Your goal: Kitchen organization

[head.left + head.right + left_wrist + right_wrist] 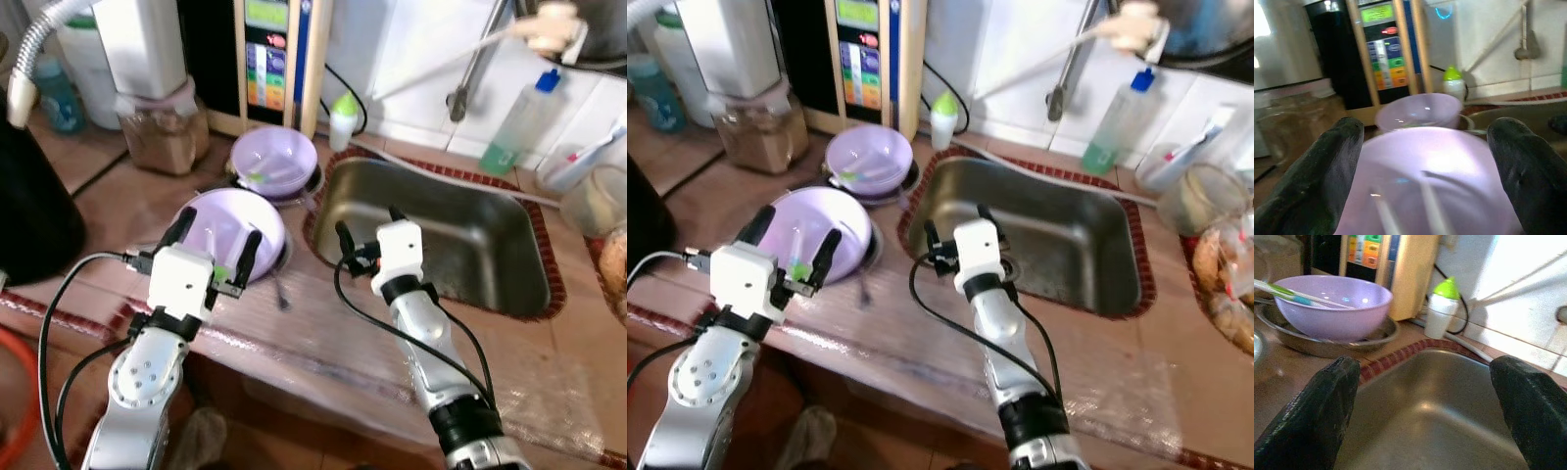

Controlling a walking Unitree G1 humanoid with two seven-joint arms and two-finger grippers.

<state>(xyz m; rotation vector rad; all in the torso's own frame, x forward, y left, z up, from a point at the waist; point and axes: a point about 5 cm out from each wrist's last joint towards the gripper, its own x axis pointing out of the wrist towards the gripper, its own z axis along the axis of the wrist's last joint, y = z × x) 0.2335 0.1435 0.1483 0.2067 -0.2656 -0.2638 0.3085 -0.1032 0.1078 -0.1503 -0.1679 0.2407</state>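
Left gripper (213,242): jaws spread wide, holding nothing, poised over the near lavender bowl (227,227), one finger to either side of its rim; contact cannot be confirmed. Something thin lies inside that bowl, too blurred to name. The bowl rests in a metal dish, left of the sink (441,235).

Right gripper (367,232): jaws likewise wide apart and empty, held at the near left edge of the steel sink, pointing towards its far corner.

A second lavender bowl (1330,303) stands farther back, seated in a shallow metal dish (1327,345), with a white-and-green utensil (1298,294) laid across its rim. Behind it: an upright appliance with coloured buttons (269,59). Just beside that stands a small white bottle with a green cap (343,119). A jar of brown contents (162,132) stands to the left. A spoon (279,291) lies on the table just beside the near bowl.
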